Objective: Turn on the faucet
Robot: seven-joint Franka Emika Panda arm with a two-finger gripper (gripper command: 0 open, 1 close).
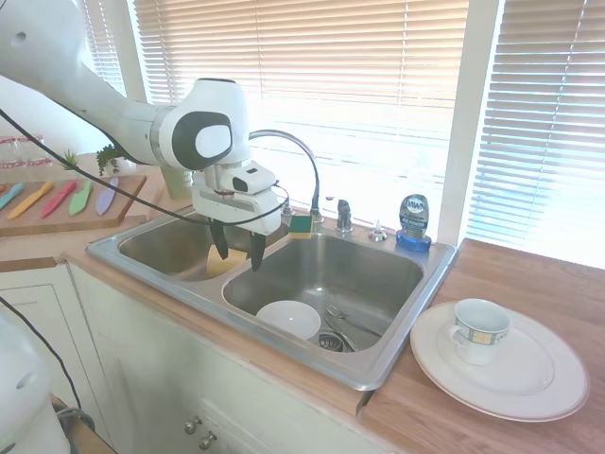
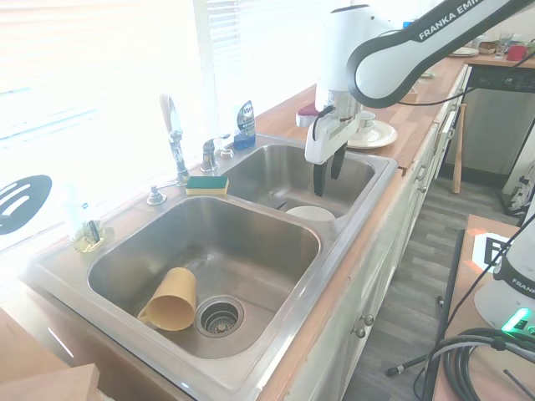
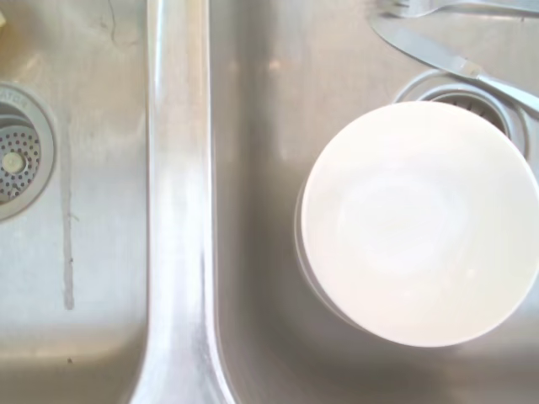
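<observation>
Your pincer (image 1: 238, 249) hangs spread and empty over the sink divider (image 3: 178, 210); next, reach back to the faucet (image 1: 304, 163) lever.

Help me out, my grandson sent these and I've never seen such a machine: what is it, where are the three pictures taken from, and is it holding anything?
It is a white robot arm ending in a two-finger gripper, which hangs open and empty over the divider of a double sink. Two pictures come from cameras on different sides of the sink; the third looks straight down from the arm's wrist. The chrome faucet stands behind the sink, untouched. One basin holds a white bowl and cutlery, the other a yellow cup. A sponge lies by the faucet.
</observation>
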